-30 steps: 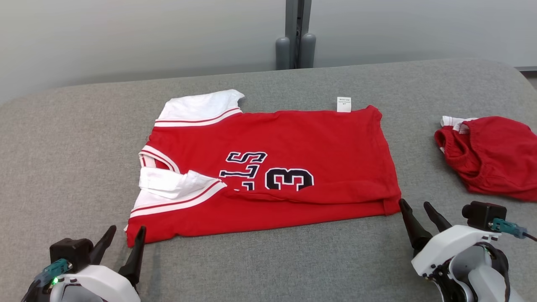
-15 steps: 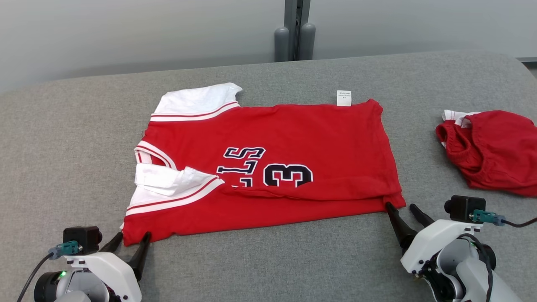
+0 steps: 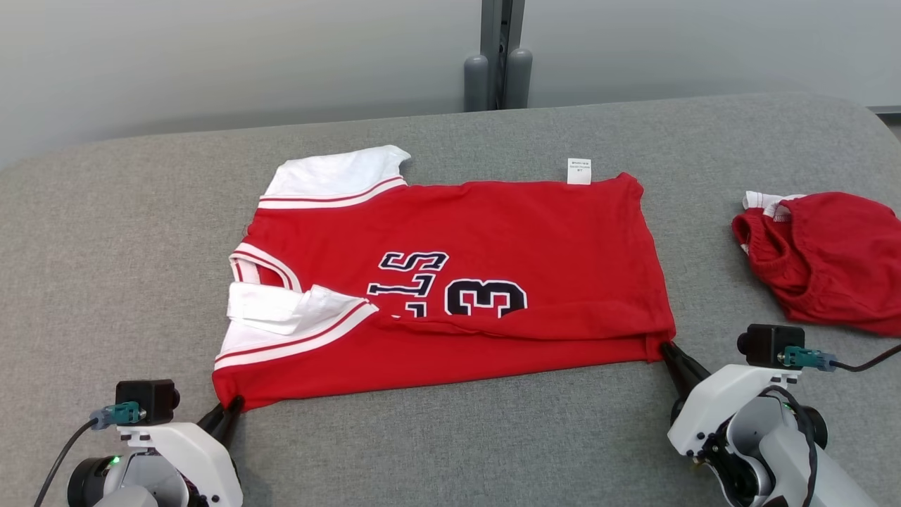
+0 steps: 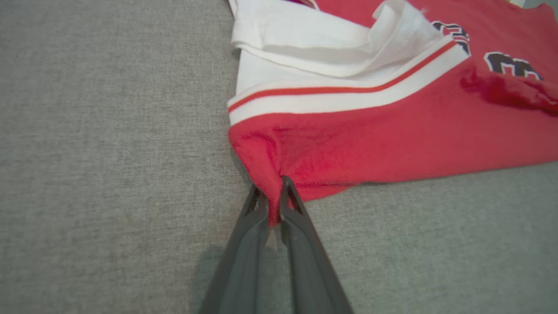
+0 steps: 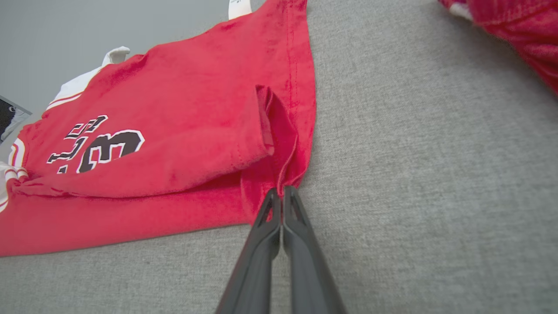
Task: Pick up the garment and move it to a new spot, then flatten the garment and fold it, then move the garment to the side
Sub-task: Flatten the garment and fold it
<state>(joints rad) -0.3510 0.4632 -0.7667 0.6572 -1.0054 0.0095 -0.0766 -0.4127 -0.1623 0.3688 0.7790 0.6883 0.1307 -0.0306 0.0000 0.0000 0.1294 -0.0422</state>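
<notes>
From my head, I count two garments on the grey woven padded surface [image 3: 105, 246]. One is a red jersey [image 3: 493, 239] of knit cloth with two white striped sleeves and dark lettering; it lies flat at the middle with its near long edge folded over. The other is a crumpled red cloth bundle [image 3: 830, 267] with white trim, well apart from the jersey on its right side. One small white label [image 3: 578, 171] sticks out of the jersey's far edge. My left gripper [image 3: 229, 408] sits at the jersey's near left corner and my right gripper [image 3: 669, 350] at its near right corner, tips touching the cloth. From my left wrist, my left gripper [image 4: 273, 198] is clenched on a pinch of the jersey [image 4: 392, 131], red cloth bunched between the two dark fingers, just below the white band with its one red stripe. From my right wrist, my right gripper [image 5: 282, 194] is closed tight on the jersey [image 5: 174, 131] at the hem corner, beside the folded-over flap. The bundle [image 5: 523, 35] lies well beyond the jersey's side edge.
</notes>
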